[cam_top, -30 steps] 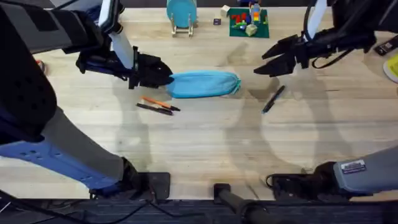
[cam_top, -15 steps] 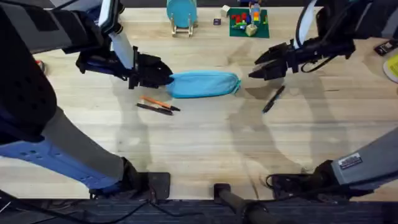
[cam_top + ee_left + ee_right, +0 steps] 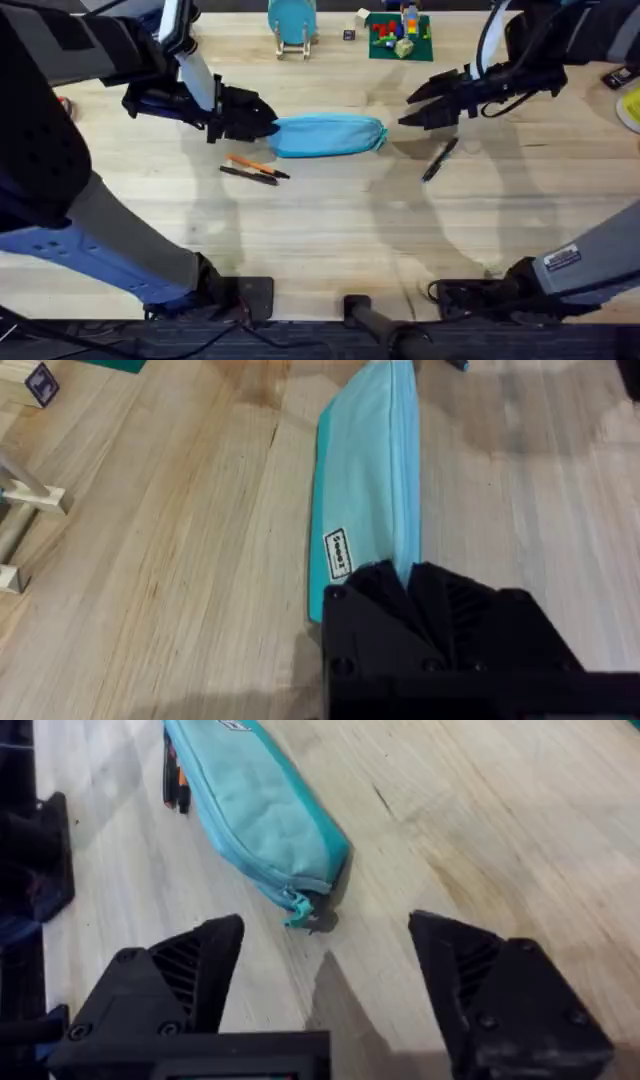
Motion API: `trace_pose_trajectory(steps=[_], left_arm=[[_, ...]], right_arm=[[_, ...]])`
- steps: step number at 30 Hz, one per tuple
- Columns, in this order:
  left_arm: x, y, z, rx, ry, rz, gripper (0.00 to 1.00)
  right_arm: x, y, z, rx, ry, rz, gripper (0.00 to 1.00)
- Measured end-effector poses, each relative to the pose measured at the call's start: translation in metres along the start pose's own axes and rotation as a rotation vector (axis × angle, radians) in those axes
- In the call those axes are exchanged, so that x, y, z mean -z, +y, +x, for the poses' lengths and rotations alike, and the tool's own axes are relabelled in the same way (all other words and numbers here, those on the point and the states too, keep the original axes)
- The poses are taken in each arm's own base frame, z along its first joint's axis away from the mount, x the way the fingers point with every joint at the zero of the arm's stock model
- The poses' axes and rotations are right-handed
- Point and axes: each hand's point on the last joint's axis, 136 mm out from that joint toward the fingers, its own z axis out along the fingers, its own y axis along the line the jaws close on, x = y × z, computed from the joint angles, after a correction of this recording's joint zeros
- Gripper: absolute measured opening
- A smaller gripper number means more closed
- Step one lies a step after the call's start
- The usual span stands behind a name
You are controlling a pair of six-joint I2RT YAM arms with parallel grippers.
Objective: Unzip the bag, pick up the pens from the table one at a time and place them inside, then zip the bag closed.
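The light blue bag (image 3: 328,136) lies lengthwise on the table (image 3: 330,240), zipped shut. My left gripper (image 3: 266,125) is shut on the bag's left end, and its black fingers (image 3: 385,585) pinch the fabric. My right gripper (image 3: 405,110) hovers open just off the bag's right end. In the right wrist view the zipper pull (image 3: 301,910) sits a short way ahead of the gap between the spread fingers (image 3: 205,965). An orange pen (image 3: 258,165) and a black pen (image 3: 248,175) lie side by side in front of the bag's left end. A dark pen (image 3: 439,159) lies to the right, below the right gripper.
At the table's back stand a teal round stand (image 3: 291,22), a small cube (image 3: 348,35) and a green baseplate with toy bricks (image 3: 400,35). A yellow object (image 3: 632,108) sits at the right edge. The table's near half is bare wood.
My right gripper has moved a little left toward the bag's right end, staying open. The left gripper, the bag and the pens have not moved.
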Motion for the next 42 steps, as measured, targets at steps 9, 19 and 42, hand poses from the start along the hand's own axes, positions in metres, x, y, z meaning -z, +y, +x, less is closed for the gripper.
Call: trace_pose_trajectory(steps=[9, 19, 42], left_arm=[[0.0, 0.0, 0.0, 0.0, 0.0, 0.0, 0.043], [0.0, 0.0, 0.0, 0.0, 0.0, 0.0, 0.043], [0.0, 0.0, 0.0, 0.001, 0.0, 0.0, 0.043]], right_arm=[[-0.011, -0.004, 0.013, -0.043, 0.021, -0.032, 0.996], [-0.033, 0.012, 0.013, 0.001, 0.083, -0.07, 0.995], [-0.045, 0.021, 0.014, 0.03, 0.125, -0.087, 0.973]])
